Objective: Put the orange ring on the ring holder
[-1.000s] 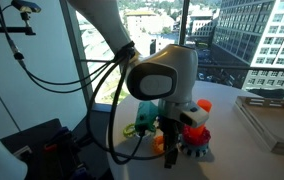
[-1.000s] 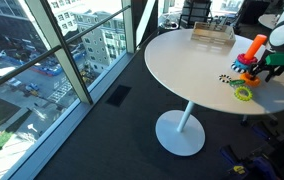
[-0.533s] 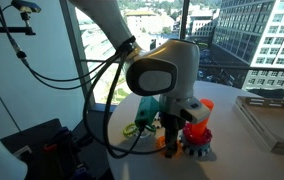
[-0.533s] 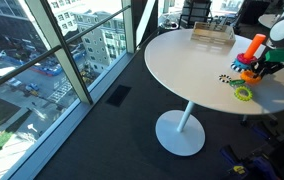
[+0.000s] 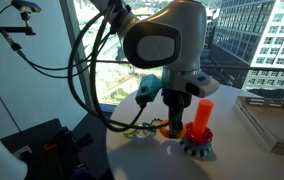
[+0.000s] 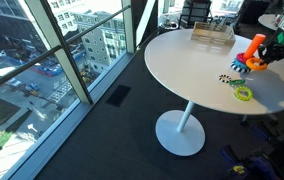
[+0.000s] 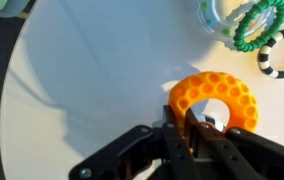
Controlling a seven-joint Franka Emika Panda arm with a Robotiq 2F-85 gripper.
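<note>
Gripper [image 7: 187,122] is clamped on the near rim of the orange ring [image 7: 210,84]. Its fingers [image 7: 174,135] straddle the rim, one through the hole and one on the outer edge, so I'd call the grab done.

In the wrist view the ring sits right of centre in the lower half of the frame. There's a soft shadow beside it on the white counter [image 7: 82,80], so I think it's hanging a bit above the surface, not lying on it (can't be totally sure from that angle).

In an exterior view the ring shows as an orange blob at the tip of the gripper, just beside the ring holder [image 5: 202,120] and lower than the top of the peg [image 5: 205,106]. The holder stands upright, right of the gripper in the frame. A red ring [image 5: 197,132] is already around the peg, above the dark toothed base [image 5: 195,150].

The hole isn't over the peg yet, so I'd say the task is about halfway. My read of what's left:
- get the ring above the peg top
- line the hole up
- lower it and let go

The green ring [image 7: 260,25] and the black-and-white striped ring [image 7: 282,55] in the upper right of the wrist view are well apart from the grasp.
</note>
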